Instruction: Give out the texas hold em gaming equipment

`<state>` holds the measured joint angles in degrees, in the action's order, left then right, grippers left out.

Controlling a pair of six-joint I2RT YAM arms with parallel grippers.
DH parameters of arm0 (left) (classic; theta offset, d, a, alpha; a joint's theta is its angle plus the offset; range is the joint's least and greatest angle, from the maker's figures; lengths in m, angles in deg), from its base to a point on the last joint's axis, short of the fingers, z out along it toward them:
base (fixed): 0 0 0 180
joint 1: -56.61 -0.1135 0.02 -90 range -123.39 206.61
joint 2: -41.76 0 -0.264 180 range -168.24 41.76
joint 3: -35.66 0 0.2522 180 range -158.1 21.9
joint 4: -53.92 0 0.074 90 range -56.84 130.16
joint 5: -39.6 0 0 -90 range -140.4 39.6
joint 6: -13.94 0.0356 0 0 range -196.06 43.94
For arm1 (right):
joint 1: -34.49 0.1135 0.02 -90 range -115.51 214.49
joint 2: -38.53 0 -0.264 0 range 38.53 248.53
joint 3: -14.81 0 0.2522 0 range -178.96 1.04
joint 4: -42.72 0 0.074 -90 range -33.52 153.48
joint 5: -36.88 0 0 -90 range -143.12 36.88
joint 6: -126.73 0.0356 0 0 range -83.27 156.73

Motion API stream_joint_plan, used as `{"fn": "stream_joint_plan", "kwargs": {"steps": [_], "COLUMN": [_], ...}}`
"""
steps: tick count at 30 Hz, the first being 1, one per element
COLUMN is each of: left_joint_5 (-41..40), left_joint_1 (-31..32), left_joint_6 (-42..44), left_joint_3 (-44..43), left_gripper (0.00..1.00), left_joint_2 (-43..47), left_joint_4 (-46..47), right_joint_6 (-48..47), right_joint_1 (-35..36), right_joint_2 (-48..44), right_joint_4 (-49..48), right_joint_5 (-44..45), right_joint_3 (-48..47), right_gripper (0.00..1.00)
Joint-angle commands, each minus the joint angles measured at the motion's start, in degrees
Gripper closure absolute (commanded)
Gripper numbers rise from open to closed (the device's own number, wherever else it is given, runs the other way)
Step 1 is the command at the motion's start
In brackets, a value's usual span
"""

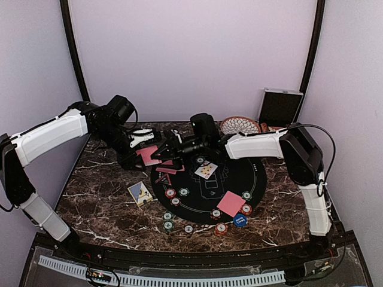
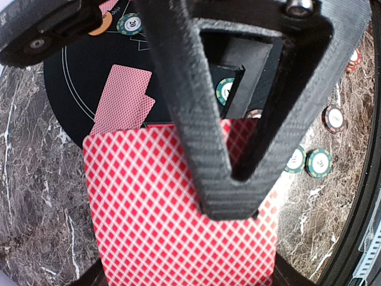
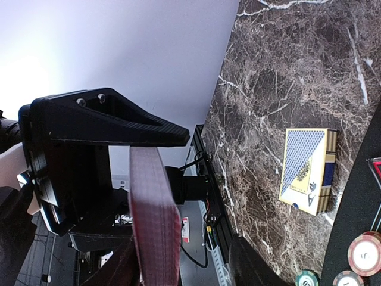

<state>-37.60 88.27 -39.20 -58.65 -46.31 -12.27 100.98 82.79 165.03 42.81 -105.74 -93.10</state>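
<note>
From above, the left gripper (image 1: 143,149) pinches the red-backed deck (image 1: 148,155) by the black mat's (image 1: 209,197) far-left edge (loose cards (image 1: 230,203) and chips (image 1: 170,193) lie on it), the right gripper (image 1: 161,150) meeting it; the left wrist view shows the deck clamped flat, and the right wrist view shows it edge-on between spread jaws.

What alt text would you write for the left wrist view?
A red-backed deck, clamped in the left jaws, fills the foreground. Behind it, face-down cards lie on a black mat, and chips are scattered on the marble table.
</note>
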Motion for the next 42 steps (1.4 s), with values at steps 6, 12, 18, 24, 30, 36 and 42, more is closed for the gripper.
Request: {"fn": "stream_joint_plan", "kwargs": {"steps": [6,12,18,24,30,36,42], "left_joint_5": [1.46,1.46,1.37,1.44,1.41,1.44,1.27], "left_joint_1": [-0.28,-0.29,-0.29,-0.28,-0.31,-0.28,-0.28], "left_joint_6": [0.41,0.4,0.32,0.23,0.23,0.23,0.31], "left_joint_3": [-1.1,-1.08,-1.1,-1.03,-0.86,-0.67,-0.66], "left_gripper": [1.0,1.0,1.0,1.0,1.0,1.0,1.0], "left_joint_2": [2.53,2.69,2.75,2.47,2.6,2.74,2.92], "left_joint_4": [-0.03,-0.14,-0.22,-0.17,-0.17,-0.39,-0.44], "right_joint_6": [-3.15,-5.2,-6.46,-5.8,-5.42,-7.05,-4.72], "right_joint_1": [-1.75,-2.48,-2.74,-2.66,-2.73,-3.73,-4.61], "right_joint_2": [-3.65,-5.0,-5.51,-6.48,-7.78,-9.28,-11.15], "right_joint_4": [5.47,7.9,9.77,9.34,9.15,11.43,6.97], "right_joint_5": [3.29,4.35,4.81,4.88,4.97,6.39,5.77], "right_joint_3": [2.57,2.83,2.0,-0.19,-0.3,0.56,2.7], "right_gripper": [0.61,0.65,0.65,0.62,0.62,0.63,0.63]}}
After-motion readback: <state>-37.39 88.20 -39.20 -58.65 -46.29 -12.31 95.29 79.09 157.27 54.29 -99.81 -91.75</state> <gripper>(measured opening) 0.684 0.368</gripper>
